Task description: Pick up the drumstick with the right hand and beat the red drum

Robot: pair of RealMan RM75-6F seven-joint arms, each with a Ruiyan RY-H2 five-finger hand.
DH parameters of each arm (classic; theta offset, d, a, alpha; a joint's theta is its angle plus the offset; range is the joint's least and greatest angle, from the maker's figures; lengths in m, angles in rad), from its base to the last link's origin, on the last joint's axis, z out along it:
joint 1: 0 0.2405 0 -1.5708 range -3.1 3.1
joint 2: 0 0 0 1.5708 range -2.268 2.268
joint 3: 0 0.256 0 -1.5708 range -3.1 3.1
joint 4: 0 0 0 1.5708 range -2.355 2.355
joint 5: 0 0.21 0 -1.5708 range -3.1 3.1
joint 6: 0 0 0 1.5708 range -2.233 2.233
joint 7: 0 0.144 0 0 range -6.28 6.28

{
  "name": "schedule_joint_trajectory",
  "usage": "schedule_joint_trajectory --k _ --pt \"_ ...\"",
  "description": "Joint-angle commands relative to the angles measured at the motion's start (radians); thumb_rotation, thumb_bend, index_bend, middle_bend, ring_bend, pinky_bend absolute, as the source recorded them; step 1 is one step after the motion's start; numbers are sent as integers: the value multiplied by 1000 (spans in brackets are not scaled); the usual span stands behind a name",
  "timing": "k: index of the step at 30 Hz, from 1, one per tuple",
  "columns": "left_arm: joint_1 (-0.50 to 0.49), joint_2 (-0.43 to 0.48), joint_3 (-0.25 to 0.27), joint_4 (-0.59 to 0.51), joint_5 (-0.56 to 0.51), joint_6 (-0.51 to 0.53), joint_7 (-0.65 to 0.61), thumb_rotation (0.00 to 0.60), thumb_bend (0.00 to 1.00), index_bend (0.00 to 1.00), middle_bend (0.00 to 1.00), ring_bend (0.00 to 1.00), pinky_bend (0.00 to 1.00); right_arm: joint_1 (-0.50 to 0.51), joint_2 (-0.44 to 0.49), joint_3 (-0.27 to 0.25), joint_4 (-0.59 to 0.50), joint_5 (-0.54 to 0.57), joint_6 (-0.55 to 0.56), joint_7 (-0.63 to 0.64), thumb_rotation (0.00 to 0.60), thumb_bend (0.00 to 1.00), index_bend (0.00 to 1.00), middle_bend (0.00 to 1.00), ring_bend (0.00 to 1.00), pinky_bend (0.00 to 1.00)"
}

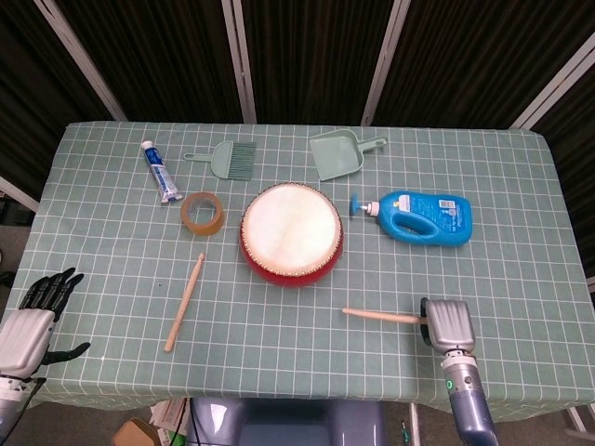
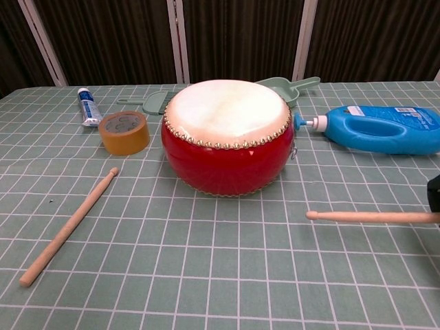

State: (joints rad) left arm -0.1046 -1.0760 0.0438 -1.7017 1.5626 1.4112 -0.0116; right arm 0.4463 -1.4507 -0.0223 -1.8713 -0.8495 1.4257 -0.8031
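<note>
Right hand: we are seeing the right hand (image 1: 447,324) gripping the butt of a drumstick (image 1: 381,316) near the front right edge of the table (image 1: 521,279), back of the hand facing up.
Held drumstick: it is lying almost level, tip pointing left toward the drum but well apart from it; in the chest view the drumstick (image 2: 371,216) is running out past the right edge.
Red drum: the red drum (image 1: 292,234) is sitting at the middle of the table with its pale skin facing up.
Left hand: we are finding the left hand (image 1: 33,321) off the table's front left corner, holding nothing, dark fingers spread apart.
Second stick: a spare stick (image 1: 184,302) is lying on the cloth, front left of the drum.
Around the drum: a tape roll (image 1: 203,212) is sitting just left of it, a blue bottle (image 1: 423,217) is lying to its right, and a tube (image 1: 160,171), a brush (image 1: 227,158) and a dustpan (image 1: 340,153) are lining the far side.
</note>
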Motion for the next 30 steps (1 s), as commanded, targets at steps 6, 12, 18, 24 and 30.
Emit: schedule_joint_trajectory --k 6,12,18,24,30 --pt "-1 1 1 -1 2 -1 -3 600 0 0 0 0 3 -7 -24 5 16 -8 -7 -6 600 587 837 1000 1000 957" --pt "0 2 1 0 3 0 -7 600 0 0 0 0 3 -13 -43 2 33 -23 -4 -22 600 586 557 991 970 877" --pt "-1 2 1 1 5 -2 -6 600 0 0 0 0 3 -15 -33 2 16 -2 -2 -67 600 545 370 947 918 834" --pt "-1 1 1 -1 4 -1 -4 600 0 0 0 0 3 -10 -18 8 -12 31 0 -117 600 435 221 892 866 788" --pt "-1 2 1 -2 3 -3 -4 600 0 0 0 0 3 -13 4 6 -15 -9 26 -127 600 429 167 684 677 711"
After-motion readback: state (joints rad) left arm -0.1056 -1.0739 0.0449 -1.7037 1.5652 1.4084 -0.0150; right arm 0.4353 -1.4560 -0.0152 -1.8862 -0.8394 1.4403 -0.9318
